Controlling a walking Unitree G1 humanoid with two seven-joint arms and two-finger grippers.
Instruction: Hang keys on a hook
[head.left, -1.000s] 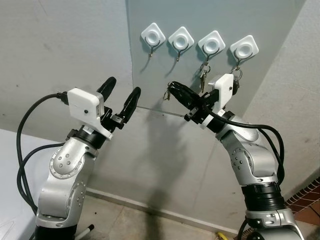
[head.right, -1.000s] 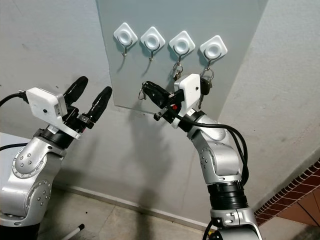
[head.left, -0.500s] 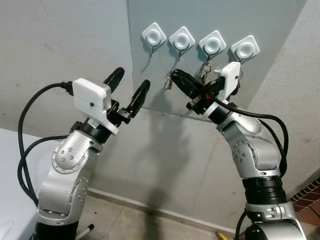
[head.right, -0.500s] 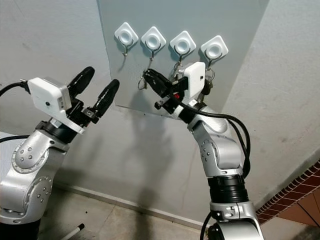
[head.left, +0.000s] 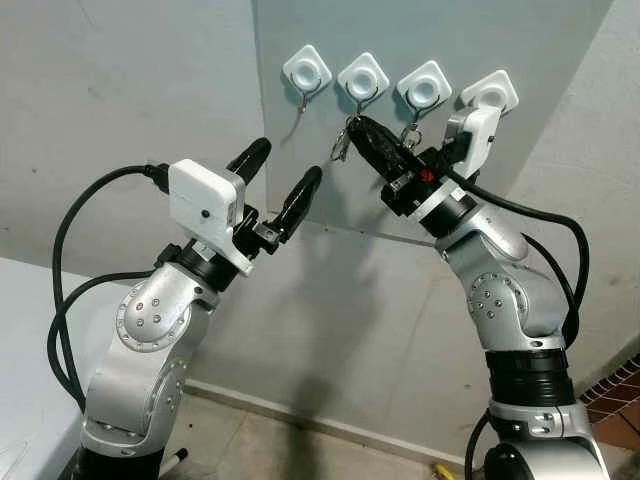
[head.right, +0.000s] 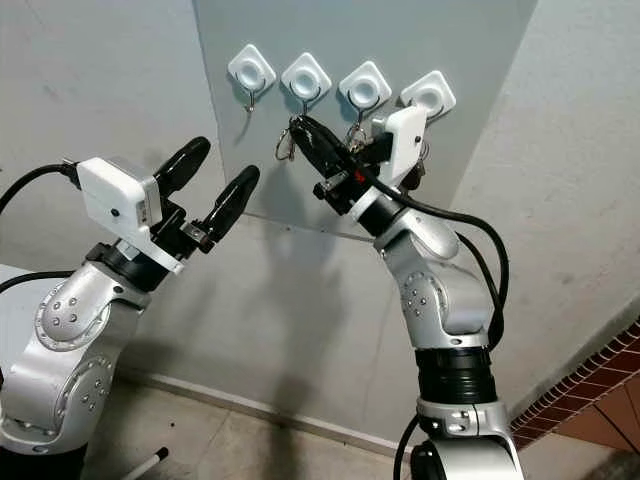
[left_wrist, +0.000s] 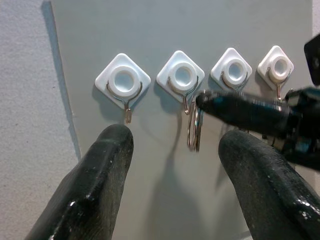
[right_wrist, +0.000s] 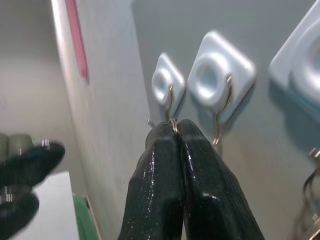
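Four white diamond-shaped hooks line the top of a grey panel (head.left: 330, 190). My right gripper (head.left: 352, 125) is shut on a metal key ring (left_wrist: 193, 127), which it holds just under the second hook (head.left: 363, 76) from the left. The ring's top sits near that hook's wire tip; whether they touch is unclear. The first hook (head.left: 303, 70) is bare. Keys (head.left: 409, 135) hang from the third hook (head.left: 424, 86). My right wrist partly covers the fourth hook (head.left: 490, 92). Lower left, off the panel, my left gripper (head.left: 285, 165) is open and points at the hooks.
The panel leans on a grey plastered wall (head.left: 120, 90). A white surface (head.left: 25, 330) lies at the lower left and a brick edge (head.left: 615, 385) at the lower right. Small items lie on the tiled floor (head.left: 300, 450) below.
My right gripper has risen with the key ring from below the hooks to just under the second hook. My left arm has lifted and moved right, closer to the panel.
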